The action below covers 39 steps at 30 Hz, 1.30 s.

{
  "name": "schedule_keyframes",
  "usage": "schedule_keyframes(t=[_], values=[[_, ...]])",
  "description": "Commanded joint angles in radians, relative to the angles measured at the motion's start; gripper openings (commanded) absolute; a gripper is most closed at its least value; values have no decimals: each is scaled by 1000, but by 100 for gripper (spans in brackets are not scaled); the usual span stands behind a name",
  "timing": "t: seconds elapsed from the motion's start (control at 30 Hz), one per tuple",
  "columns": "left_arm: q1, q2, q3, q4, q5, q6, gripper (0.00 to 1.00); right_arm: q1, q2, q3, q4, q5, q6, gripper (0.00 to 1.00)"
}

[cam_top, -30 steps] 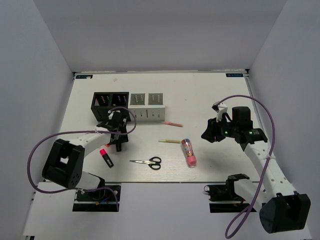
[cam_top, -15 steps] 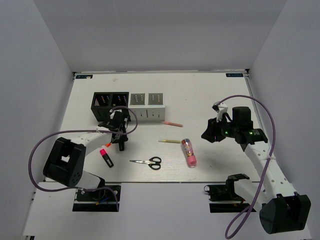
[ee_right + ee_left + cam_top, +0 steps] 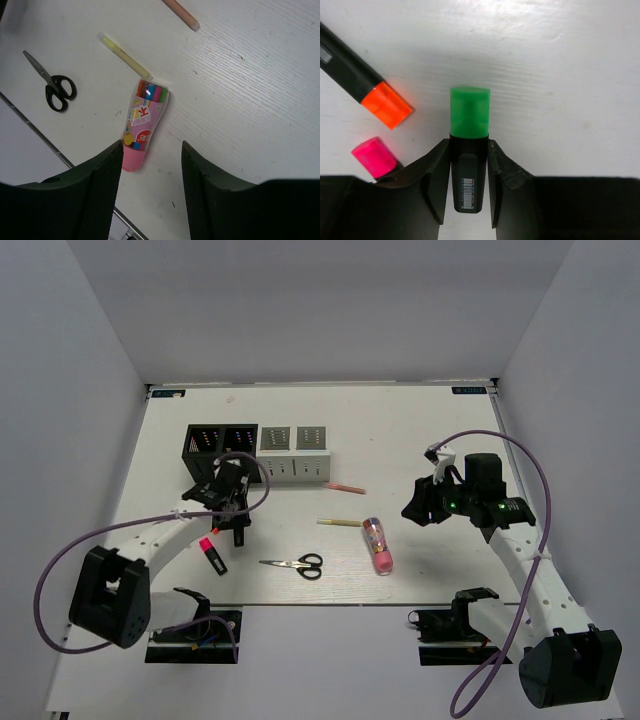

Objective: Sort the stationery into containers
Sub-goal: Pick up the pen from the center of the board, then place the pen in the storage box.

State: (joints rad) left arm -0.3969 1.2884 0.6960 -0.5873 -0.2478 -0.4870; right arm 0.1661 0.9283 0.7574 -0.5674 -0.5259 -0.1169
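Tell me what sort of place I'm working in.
Probably a robot test booth, not a real office: a white table boxed in by plain walls, with a row of desk holders and loose stationery such as scissors laid out.

Left gripper pinches green-capped marker, right gripper gapes open

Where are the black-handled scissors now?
In the top view, the black-handled scissors lie by the table's near edge, between the pink-capped black marker and the clear pink-ended tube.
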Motion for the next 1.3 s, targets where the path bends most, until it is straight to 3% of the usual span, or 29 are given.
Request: schedule_keyframes(t=[0.0, 0.23, 0.37, 0.47, 0.73, 0.93, 1.27], values=[[-5, -101, 103, -68, 28, 24, 0, 1, -13, 25, 15, -3, 0, 54], [7, -167, 267, -36, -24, 97, 0, 3, -9, 22, 17, -8, 0, 54], [21, -175, 286, 168, -113, 226, 0, 3, -5, 19, 23, -8, 0, 54], [47, -138, 287, 312, -171, 336, 0, 3, -2, 19, 23, -9, 2, 54], [194, -8, 355, 470, -196, 468, 0, 4, 21, 20, 26, -6, -3, 54], [273, 95, 385, 530, -196, 524, 0, 6, 37, 26, 21, -2, -4, 54], [290, 247, 464, 569, -183, 528, 0, 4, 58, 34, 17, 9, -9, 54]])
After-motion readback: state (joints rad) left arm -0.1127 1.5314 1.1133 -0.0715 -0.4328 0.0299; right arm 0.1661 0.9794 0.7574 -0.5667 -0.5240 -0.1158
